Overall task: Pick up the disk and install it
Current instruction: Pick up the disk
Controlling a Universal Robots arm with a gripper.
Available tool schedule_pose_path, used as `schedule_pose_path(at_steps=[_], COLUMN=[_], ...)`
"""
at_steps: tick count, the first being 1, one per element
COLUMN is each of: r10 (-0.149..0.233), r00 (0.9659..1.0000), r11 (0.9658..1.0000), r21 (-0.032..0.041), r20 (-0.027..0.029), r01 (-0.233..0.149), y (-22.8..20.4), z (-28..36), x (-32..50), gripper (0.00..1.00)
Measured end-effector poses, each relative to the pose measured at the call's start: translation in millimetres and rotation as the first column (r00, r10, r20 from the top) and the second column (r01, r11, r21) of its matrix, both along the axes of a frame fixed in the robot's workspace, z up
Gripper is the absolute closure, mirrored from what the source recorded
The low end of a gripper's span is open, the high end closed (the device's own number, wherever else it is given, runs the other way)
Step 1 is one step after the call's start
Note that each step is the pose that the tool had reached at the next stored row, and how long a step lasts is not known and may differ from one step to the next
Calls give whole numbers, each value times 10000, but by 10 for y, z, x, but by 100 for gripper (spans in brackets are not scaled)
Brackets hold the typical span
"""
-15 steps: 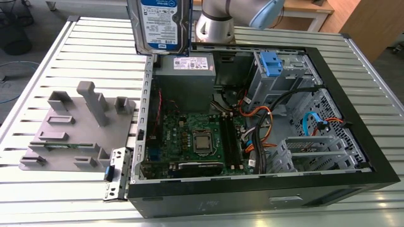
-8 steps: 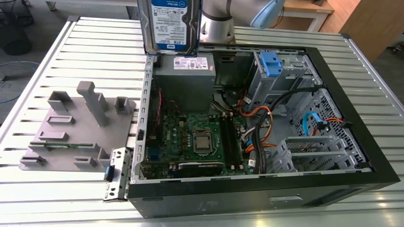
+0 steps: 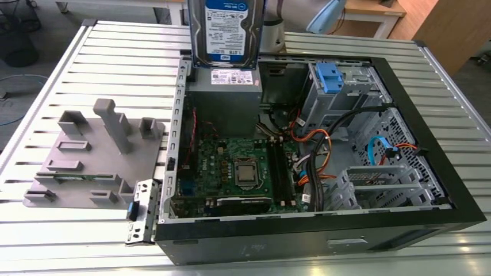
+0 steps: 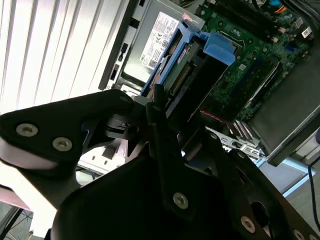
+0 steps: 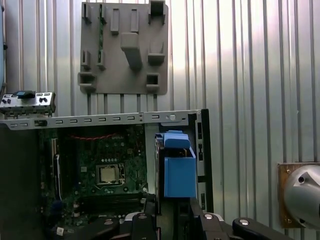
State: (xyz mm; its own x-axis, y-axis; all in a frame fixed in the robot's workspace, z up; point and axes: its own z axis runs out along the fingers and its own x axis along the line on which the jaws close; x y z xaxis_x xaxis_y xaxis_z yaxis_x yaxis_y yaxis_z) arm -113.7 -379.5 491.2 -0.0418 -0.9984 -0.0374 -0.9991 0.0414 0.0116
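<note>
The disk (image 3: pixel 226 31), a silver drive with a white-and-blue label, hangs upright at the top of the exterior view, just above the grey power supply box (image 3: pixel 224 103) in the open computer case (image 3: pixel 429 172). In both wrist views its blue bracket (image 5: pixel 176 170) faces the camera. The disk (image 4: pixel 192 65) sits between the black fingers of my gripper (image 4: pixel 167 122), which is shut on it. The gripper (image 5: pixel 172 207) hovers over the case's back corner, beside the motherboard (image 5: pixel 107 165).
A drive cage with a blue clip (image 3: pixel 328 77) stands at the case's far side, toward the exterior view's right. Cables (image 3: pixel 322 144) cross the middle. A grey fixture plate (image 3: pixel 84 155) with posts lies on the slatted table at the exterior view's left.
</note>
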Motion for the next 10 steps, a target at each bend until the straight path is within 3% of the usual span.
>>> schedule_pose_path(at_steps=[10], r10=[-1], r00=[10000], r11=[10000], r21=[0], r20=[0], r01=[1], y=[1], z=[-4], x=[410], gripper=[65])
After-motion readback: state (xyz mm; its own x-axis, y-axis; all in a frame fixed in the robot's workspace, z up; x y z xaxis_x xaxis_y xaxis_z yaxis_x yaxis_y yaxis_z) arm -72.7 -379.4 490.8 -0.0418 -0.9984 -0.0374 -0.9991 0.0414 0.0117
